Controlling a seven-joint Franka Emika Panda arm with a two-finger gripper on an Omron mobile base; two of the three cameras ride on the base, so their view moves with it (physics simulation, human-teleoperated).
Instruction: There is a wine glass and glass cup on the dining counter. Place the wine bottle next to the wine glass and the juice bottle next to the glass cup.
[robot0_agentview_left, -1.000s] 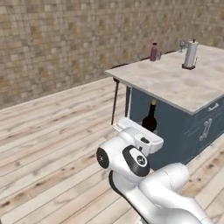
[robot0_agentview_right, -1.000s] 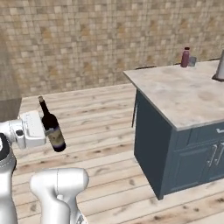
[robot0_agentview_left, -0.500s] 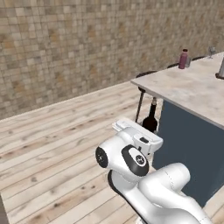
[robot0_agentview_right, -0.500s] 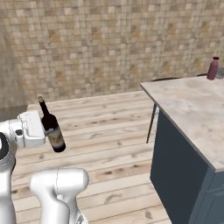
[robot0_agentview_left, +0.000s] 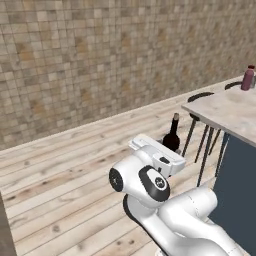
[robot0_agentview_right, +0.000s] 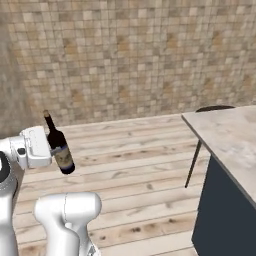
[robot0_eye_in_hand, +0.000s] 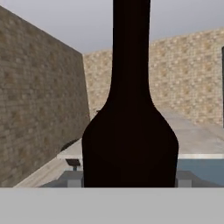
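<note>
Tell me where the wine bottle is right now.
The wine bottle is held in the shut gripper, tilted, above the wooden floor at the left of the right base view, well short of the dining counter.

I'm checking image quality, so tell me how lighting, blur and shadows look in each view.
Left base view: even, flat light, soft overall, no visible stool shadows. Right base view: wine bottle sharp, label readable as a patch, no glare. Hand view: the bottle is a near-black silhouette without detail; walls behind look slightly blurred.

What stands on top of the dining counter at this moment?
On the dining counter, the juice bottle stands at its far edge. Something pale beside the bottle is cut off by the frame. The rest of the top is out of view.
</note>
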